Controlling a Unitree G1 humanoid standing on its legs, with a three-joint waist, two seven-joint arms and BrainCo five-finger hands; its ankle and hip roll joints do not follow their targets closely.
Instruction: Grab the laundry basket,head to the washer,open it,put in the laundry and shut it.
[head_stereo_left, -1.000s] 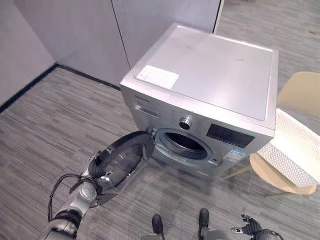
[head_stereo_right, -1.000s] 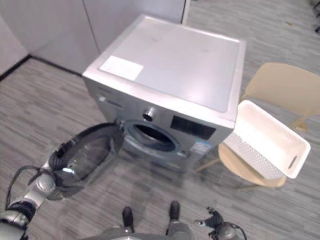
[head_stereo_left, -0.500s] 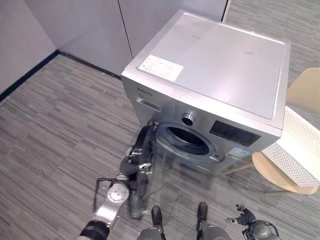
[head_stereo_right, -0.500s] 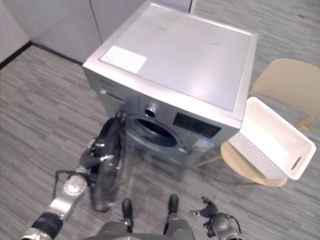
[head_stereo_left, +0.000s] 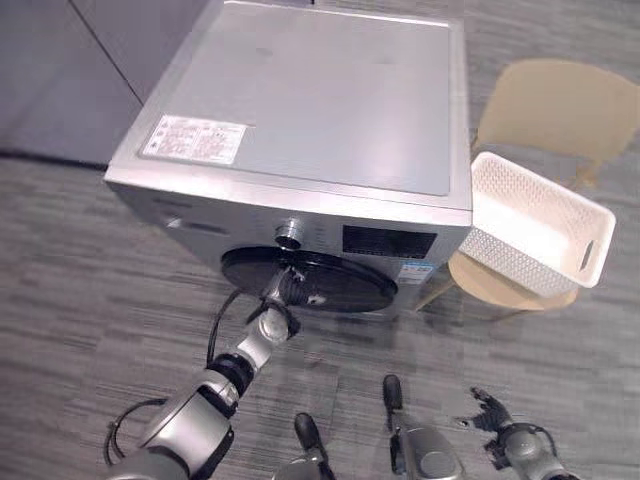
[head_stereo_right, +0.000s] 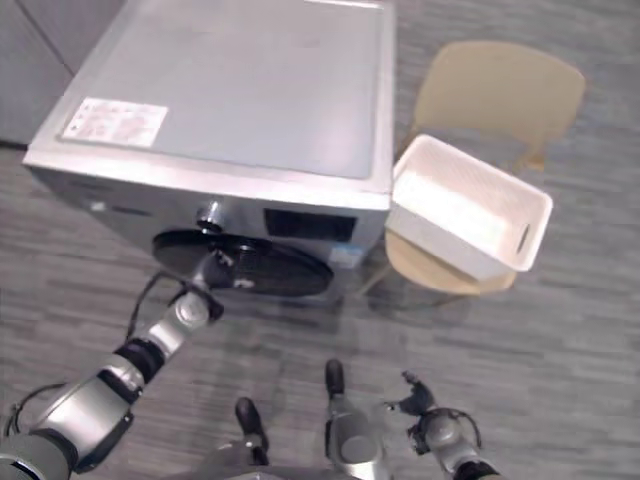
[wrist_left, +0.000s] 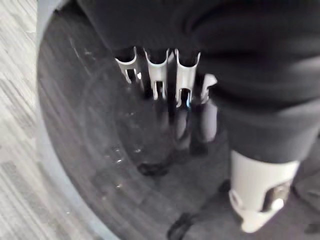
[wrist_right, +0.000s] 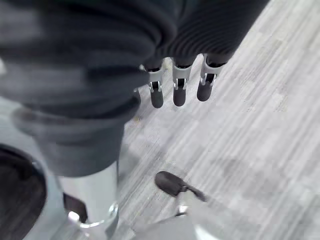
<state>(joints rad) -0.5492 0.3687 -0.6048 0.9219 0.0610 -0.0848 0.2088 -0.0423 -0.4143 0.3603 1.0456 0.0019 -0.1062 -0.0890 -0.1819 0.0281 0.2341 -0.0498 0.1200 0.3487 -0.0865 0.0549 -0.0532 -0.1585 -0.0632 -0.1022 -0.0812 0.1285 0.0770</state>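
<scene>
The silver washer (head_stereo_left: 300, 90) stands before me, its dark round door (head_stereo_left: 345, 285) swung against the front below the knob. My left hand (head_stereo_left: 283, 290) rests on the door's left part. In the left wrist view its straight fingers (wrist_left: 159, 75) lie flat against the door glass (wrist_left: 95, 145); the hand is open. The white perforated laundry basket (head_stereo_left: 535, 225) sits tilted on a beige chair (head_stereo_left: 545, 100) right of the washer. My right hand (head_stereo_left: 492, 412) hangs low at the right, with relaxed fingers (wrist_right: 179, 85) over the floor, holding nothing.
Grey striped carpet floor (head_stereo_left: 90, 300) surrounds the washer. The chair and basket stand close against the washer's right side. A grey wall panel (head_stereo_left: 90, 60) runs behind the washer on the left.
The washer door has swung from wide open on the left to against the washer's front, with my left hand following it. The camera has also shifted right and nearer.
</scene>
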